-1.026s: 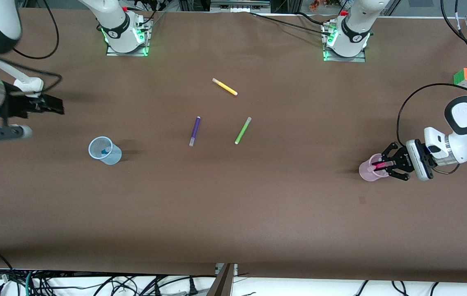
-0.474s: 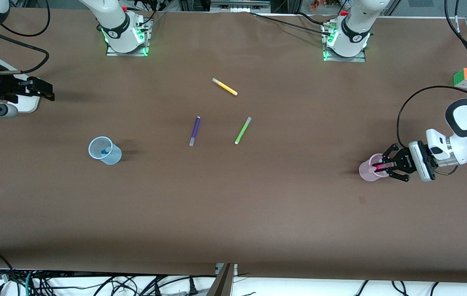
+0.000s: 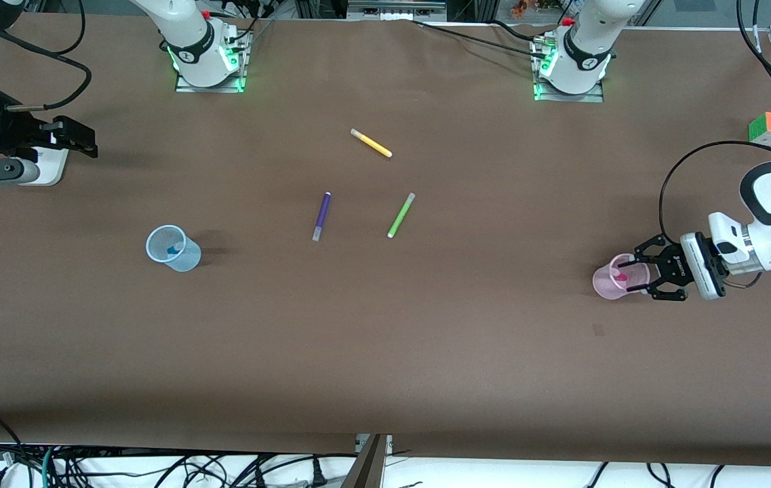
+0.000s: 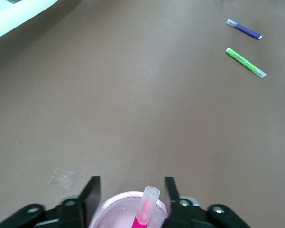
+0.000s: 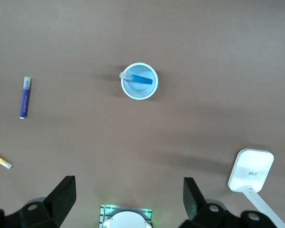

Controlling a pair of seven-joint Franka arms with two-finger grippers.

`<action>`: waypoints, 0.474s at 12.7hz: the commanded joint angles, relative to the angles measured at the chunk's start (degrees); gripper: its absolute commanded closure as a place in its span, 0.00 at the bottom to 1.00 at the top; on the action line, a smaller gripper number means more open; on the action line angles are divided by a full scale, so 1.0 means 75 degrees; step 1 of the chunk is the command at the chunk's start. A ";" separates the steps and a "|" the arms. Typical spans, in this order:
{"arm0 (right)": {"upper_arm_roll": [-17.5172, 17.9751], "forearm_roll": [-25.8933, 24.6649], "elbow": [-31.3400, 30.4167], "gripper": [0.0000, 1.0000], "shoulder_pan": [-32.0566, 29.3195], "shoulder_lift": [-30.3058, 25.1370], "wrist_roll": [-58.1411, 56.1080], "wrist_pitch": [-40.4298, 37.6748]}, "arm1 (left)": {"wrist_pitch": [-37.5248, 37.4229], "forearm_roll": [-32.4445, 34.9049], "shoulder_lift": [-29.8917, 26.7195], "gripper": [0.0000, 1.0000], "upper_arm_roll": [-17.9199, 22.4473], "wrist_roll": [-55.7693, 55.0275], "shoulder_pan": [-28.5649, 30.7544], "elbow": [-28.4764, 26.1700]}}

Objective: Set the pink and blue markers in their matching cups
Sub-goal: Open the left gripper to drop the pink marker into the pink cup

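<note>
Pink marker (image 3: 620, 277) is seen standing tilted inside the pink cup (image 3: 607, 285), pale cap end up above the rim; in the left wrist view the marker (image 4: 146, 209) rises from the cup (image 4: 123, 209) between the two fingers, touched by neither. Left gripper (image 3: 637, 276) is parked at the pink cup's rim with jaws parted, nothing grasped, marker let go.

Blue marker (image 3: 172, 251) is lodged in the blue cup (image 3: 173, 249), leaning across the mouth with its pale cap (image 5: 126, 76) against the rim, as shown in the right wrist view (image 5: 138, 79). Blue cup (image 5: 139, 80) is placed well apart from the pink cup, toward the right arm's end of the table.

Right gripper (image 3: 76, 137) is held up in the air at the right arm's end of the table, well apart from the blue cup, jaws spread wide and empty.

Purple pen (image 3: 321, 216) and lime-green pen (image 3: 401, 215) are laid flat between the two cups, closer to the blue one; yellow pen (image 3: 371, 143) is found farther from the front camera than both. A colour cube (image 3: 769, 127) is set near the table edge, farther from the camera than the pink cup.
</note>
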 commanded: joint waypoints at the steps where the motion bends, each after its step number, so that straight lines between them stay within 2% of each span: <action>1: 0.0057 -0.0090 0.0048 0.00 -0.0107 0.0047 -0.0028 0.0032 | -0.0052 -0.0263 -0.0021 0.00 -0.0170 0.0078 0.0061 0.0173; 2: 0.0034 -0.0090 0.0108 0.00 -0.0107 0.0072 -0.0040 0.0055 | -0.0099 -0.0286 -0.0068 0.00 -0.0216 -0.0295 0.0038 0.0314; 4: 0.0033 -0.0101 0.0155 0.00 -0.0130 0.0084 -0.0052 0.0055 | -0.0158 -0.0100 -0.0545 0.00 -0.0706 -0.2105 0.0061 0.0327; 6: 0.0022 -0.0101 0.0155 0.00 -0.0223 0.0084 -0.0040 0.0067 | -0.0612 0.0018 -0.1912 0.00 -0.0802 -0.3689 -0.0055 0.0327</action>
